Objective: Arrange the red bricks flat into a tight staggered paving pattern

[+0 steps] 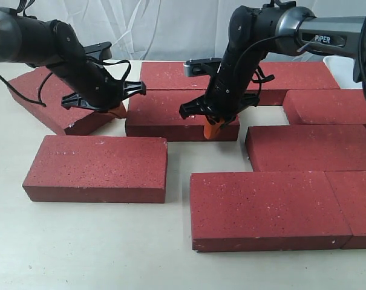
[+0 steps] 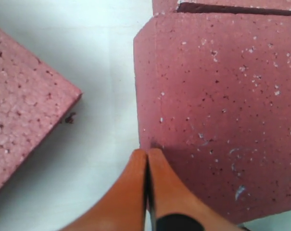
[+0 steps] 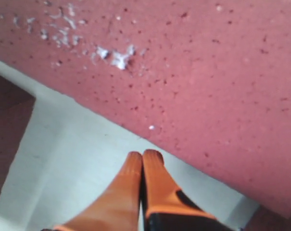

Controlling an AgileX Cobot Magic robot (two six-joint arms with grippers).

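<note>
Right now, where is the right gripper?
Exterior view, centre: the right gripper, shut, points down over the table at the near long edge of the middle brick.

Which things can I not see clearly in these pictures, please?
- Exterior view: the corner brick is cut off by the right edge, so the brick count is uncertain.
- Exterior view: the right arm hides part of the back brick.
- Wrist views: whether the shut left hand or the shut right hand touches a brick is unclear, too close and blurred.
</note>
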